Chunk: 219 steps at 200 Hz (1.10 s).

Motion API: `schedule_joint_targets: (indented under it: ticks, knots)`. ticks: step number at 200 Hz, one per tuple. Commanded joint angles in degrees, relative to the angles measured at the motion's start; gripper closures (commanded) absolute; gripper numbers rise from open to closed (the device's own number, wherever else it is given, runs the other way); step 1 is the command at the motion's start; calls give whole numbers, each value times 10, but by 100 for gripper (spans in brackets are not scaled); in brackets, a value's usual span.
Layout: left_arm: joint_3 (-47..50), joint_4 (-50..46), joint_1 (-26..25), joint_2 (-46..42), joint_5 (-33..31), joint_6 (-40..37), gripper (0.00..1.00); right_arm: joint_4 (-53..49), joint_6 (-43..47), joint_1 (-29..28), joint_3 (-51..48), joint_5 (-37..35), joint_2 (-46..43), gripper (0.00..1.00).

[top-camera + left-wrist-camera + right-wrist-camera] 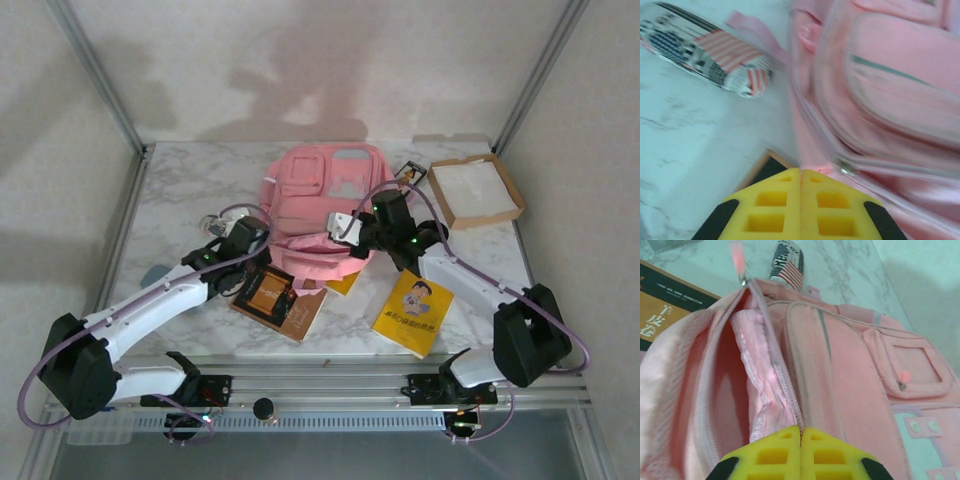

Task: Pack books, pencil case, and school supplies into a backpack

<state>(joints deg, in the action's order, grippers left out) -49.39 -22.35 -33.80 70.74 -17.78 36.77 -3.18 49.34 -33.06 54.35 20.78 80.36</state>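
The pink backpack (320,195) lies mid-table with its main compartment unzipped toward me (715,390). My right gripper (801,429) is shut on the zipper edge of that opening, above the pack's near end (352,232). My left gripper (800,171) is shut with pink backpack fabric (880,100) at its tips, at the pack's near-left corner (255,238). A flag-patterned pencil case (710,50) lies left of the pack (787,262). The dark book (277,298) lies beside the pack's near-left corner (665,310). One yellow book (413,312) lies near right, another (343,284) sticks out from under the pack.
A brown tray with a white inside (476,190) stands at the back right. A small dark item (408,172) lies between it and the pack. A grey-blue round thing (155,272) sits by the left arm. Metal frame posts rise at both back corners.
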Motion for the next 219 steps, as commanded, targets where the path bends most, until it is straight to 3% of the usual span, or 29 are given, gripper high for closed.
schedule_joint_targets:
  ticks: [1,13,34,83,88,93,113,151,170,186,219]
  knots:
    - [11,14,46,26,-49,-31,100,31,5,33,-5,9,-36,100]
    - [15,44,62,40,-42,-41,100,27,4,39,-9,4,-46,100]
    - [18,83,67,42,23,-55,100,10,0,22,-15,10,-50,100]
    - [113,167,67,-40,158,-60,100,-31,-24,-3,-2,14,-27,100]
    - [122,172,67,-46,166,-57,97,-38,-27,-9,0,3,-23,87]
    - [128,171,67,-49,169,-54,95,-41,-27,-14,-1,-1,-20,80]
    - [129,154,67,-45,162,-48,95,-51,-27,-41,-7,-19,-1,63]
    - [127,141,68,-54,151,-42,92,-104,-50,-114,33,-51,59,52]
    - [123,142,68,-55,160,-38,92,-132,-50,-132,64,-79,97,52]
    - [124,146,68,-54,168,-36,92,-140,-50,-131,82,-95,123,62]
    - [128,148,68,-53,169,-28,91,-155,-52,-131,130,-89,160,64]
